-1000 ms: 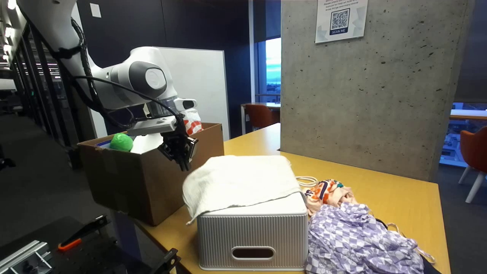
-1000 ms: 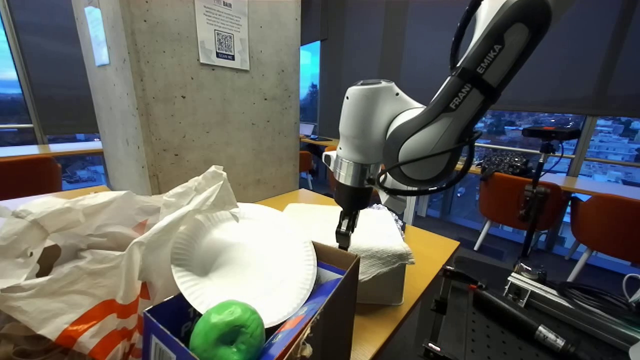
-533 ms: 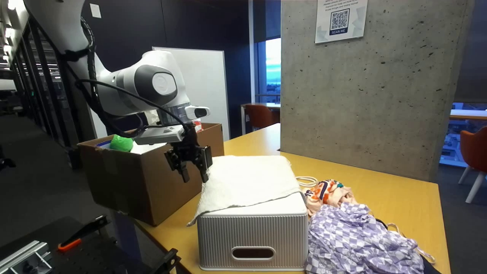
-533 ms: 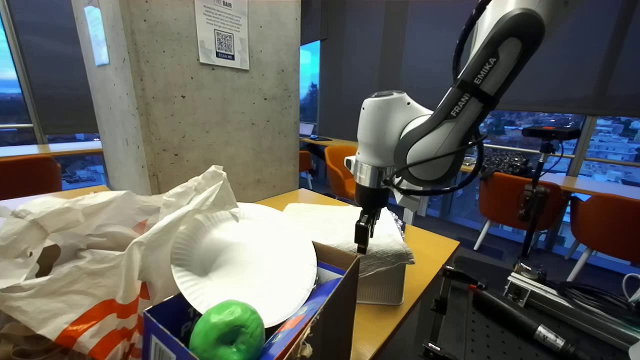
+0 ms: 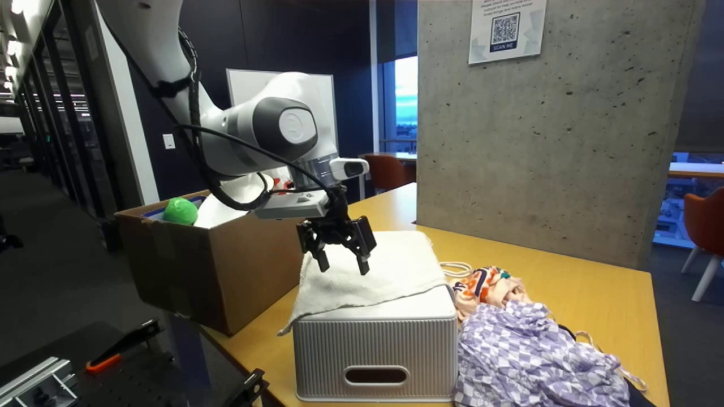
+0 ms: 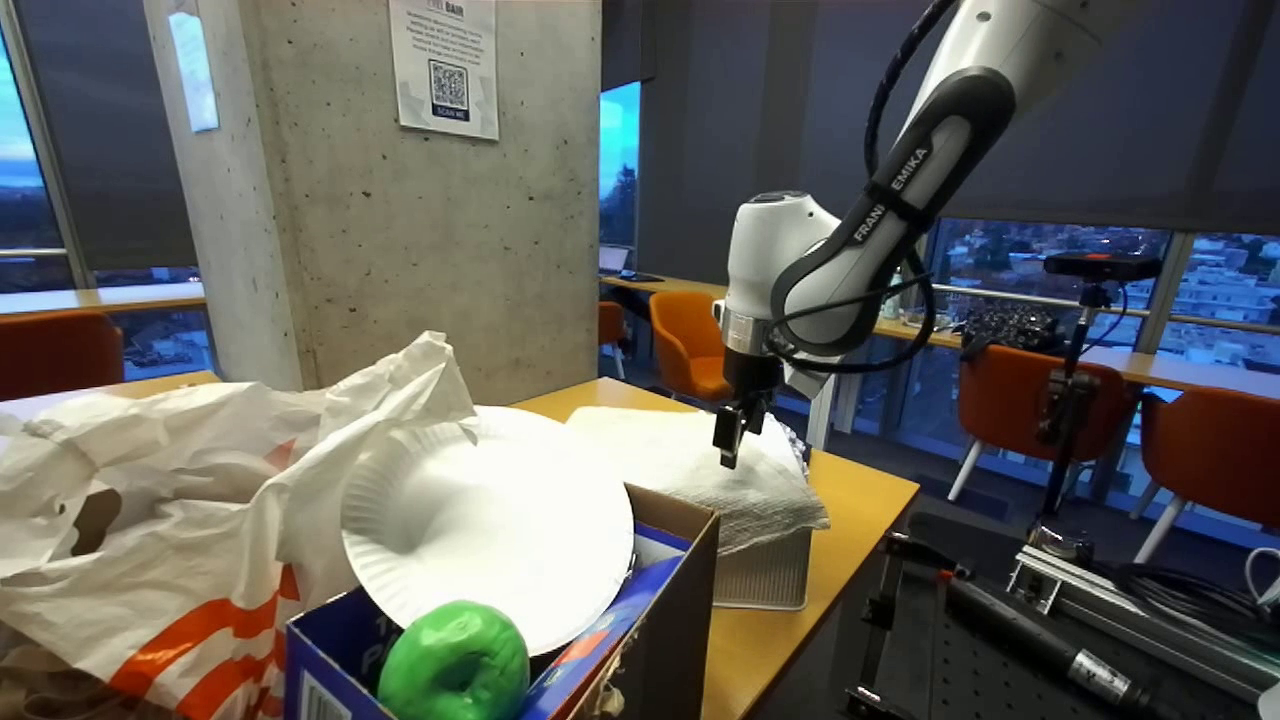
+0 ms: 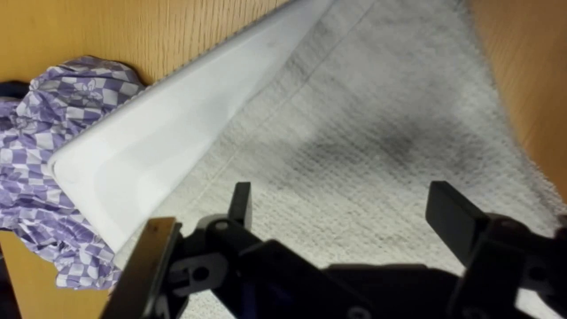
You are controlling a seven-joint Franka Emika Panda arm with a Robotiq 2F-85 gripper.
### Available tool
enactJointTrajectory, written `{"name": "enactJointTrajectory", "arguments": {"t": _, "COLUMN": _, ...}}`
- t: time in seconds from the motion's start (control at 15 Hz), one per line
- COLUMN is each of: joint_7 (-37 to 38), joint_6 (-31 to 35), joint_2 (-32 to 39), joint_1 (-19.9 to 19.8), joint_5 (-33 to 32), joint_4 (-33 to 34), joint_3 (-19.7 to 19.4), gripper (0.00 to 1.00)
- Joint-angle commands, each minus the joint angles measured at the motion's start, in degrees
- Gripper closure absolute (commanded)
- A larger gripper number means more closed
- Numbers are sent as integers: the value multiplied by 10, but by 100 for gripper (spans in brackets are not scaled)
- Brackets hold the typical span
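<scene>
Black claw (image 5: 344, 269) with its jaws apart, white cloth (image 5: 390, 268) at its six o'clock in an exterior view, lying over a ribbed box (image 5: 376, 345) on the desk (image 5: 588, 299), purple checked fabric (image 5: 531, 356) at three o'clock of the box.

The hand (image 5: 344, 268) is black, the cloth (image 5: 390, 268) off-white, the box (image 5: 373, 343) white with vertical ribbing; the fabric (image 5: 526, 356) is purple-and-white checked, the bundle (image 5: 486, 289) peach with orange and navy, the table (image 5: 594, 294) yellow-brown, the carton (image 5: 254, 277) brown
</scene>
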Motion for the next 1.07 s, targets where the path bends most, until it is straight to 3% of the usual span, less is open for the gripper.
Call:
{"name": "enactJointTrajectory", "arguments": {"t": 0.0, "joint_7": -12, "joint_6": -28, "joint_2": 59, "joint_1": 0, "joint_5": 17, "joint_4": 86, "joint_3": 2, "gripper": 0}}
{"name": "enactJointTrajectory", "arguments": {"t": 0.4, "joint_7": -17, "joint_6": -26, "joint_2": 109, "joint_1": -4, "joint_5": 26, "joint_4": 135, "joint_3": 12, "gripper": 0}}
{"name": "enactJointTrajectory", "arguments": {"t": 1.0, "joint_7": -24, "joint_6": 76, "joint_2": 55, "joint_1": -27, "joint_5": 81, "joint_4": 21, "joint_3": 35, "gripper": 0}}
